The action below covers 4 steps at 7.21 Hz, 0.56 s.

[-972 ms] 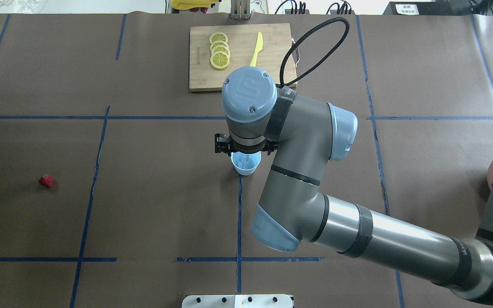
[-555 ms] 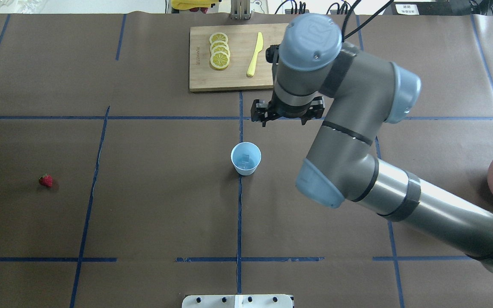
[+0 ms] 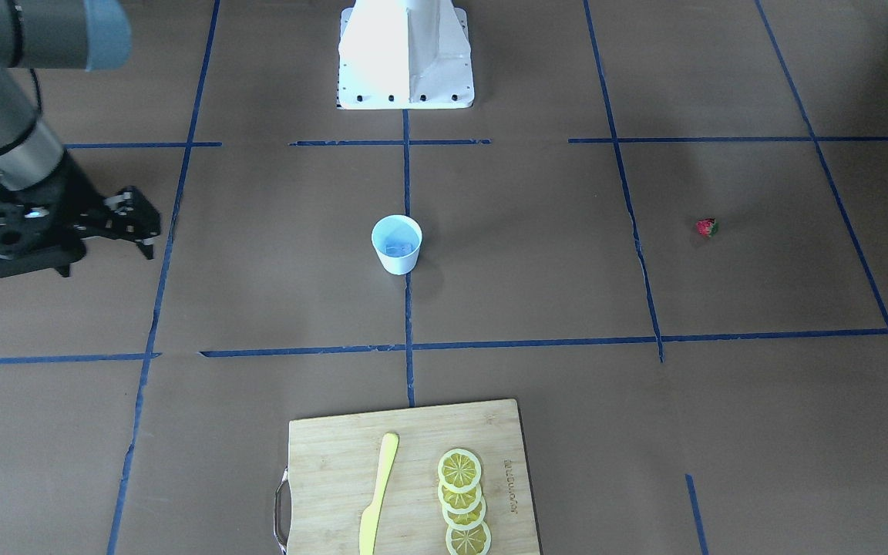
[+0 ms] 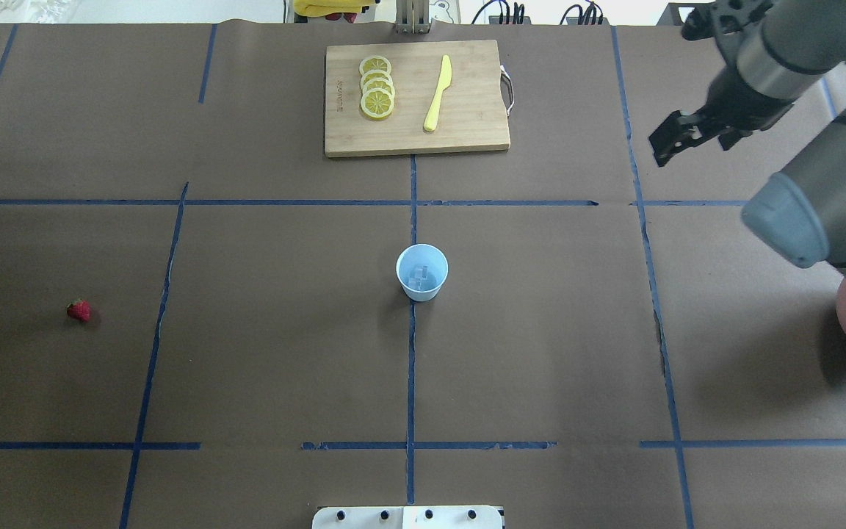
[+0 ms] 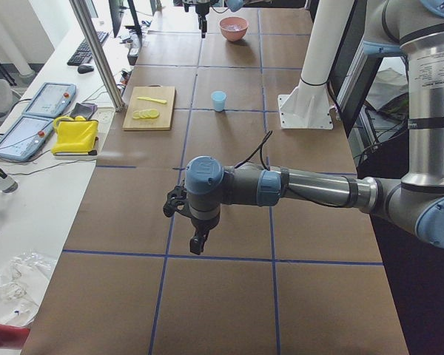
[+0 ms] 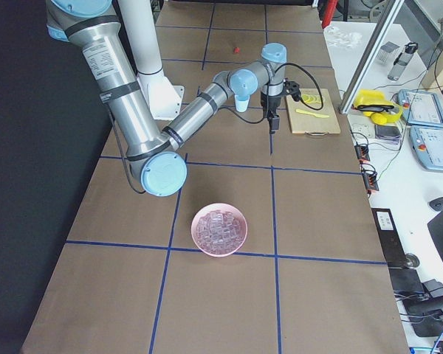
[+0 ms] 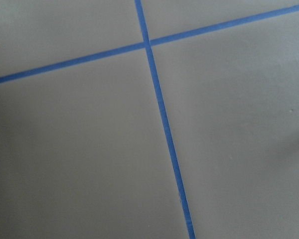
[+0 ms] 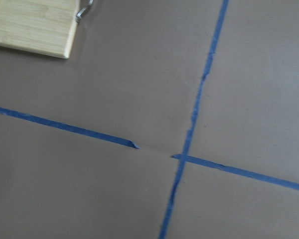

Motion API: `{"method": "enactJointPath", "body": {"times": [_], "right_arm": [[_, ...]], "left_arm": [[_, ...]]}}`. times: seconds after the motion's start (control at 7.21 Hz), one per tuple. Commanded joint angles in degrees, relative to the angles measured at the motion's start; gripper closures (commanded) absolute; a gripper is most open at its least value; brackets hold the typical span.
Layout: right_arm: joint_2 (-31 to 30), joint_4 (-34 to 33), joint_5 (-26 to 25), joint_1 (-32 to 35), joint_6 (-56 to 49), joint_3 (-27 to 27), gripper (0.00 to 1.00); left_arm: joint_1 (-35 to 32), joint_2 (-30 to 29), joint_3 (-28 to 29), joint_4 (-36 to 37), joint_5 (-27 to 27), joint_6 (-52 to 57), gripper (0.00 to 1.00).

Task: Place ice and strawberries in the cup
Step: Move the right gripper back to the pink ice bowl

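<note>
Brown paper table [image 4: 283, 353], blue tape grid [image 4: 410, 367], right tool [image 3: 146, 227] open, left tool [image 5: 198, 245] state unclear.

Blue tape [image 4: 410, 367] grids the brown table [image 4: 269, 353], apparently paper-covered.

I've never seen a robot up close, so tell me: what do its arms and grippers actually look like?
Both are silver-grey tubes linked by rounded joints with pale blue caps: see the left arm and the right arm. Black bands ring the tubes, and a thin black cable loops near each wrist. The left gripper and right gripper are black.
</note>
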Motion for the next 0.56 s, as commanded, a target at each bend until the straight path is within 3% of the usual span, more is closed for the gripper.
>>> {"method": "enactJointPath", "body": {"times": [0.0,0.42], "right_arm": [[-10.0,-0.1,4.8,12.1,-21.4,0.0,0.01],[-24.1,0.2,5.1,25.6,-45.5,-1.0,0.01]], "left_arm": [[0.0,0.1,0.2,-2.7,0.0,0.1,0.0],[0.0,0.0,-0.7,-2.8,-0.1,0.2,0.0]]}}
